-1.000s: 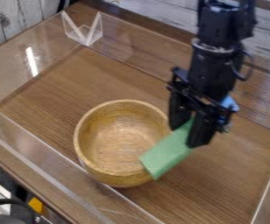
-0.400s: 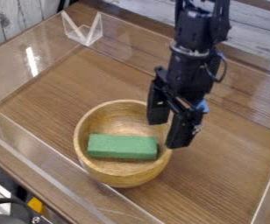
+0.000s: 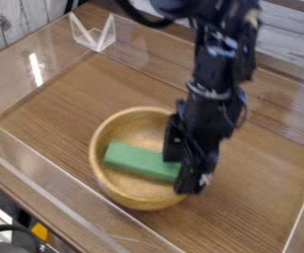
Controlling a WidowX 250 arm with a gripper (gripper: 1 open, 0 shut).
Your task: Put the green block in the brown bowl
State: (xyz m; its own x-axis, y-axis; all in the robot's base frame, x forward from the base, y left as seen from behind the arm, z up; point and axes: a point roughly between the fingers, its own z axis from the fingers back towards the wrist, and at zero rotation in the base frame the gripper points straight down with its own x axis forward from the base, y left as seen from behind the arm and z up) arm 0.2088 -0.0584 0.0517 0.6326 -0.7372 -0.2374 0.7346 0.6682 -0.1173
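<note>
Gripper (image 3: 191, 170) sank — green block (image 3: 135, 161) beside it.

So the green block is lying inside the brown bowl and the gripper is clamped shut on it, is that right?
Not quite. The green block does lie inside the brown bowl, but the gripper is not clamped on it: its jaws stand open, with the block lying loose in the bowl beside them. The camera view shows this.

green block (image 3: 136, 161) lies flat inside brown bowl (image 3: 113, 187); bowl upright near bench's front edge
</note>
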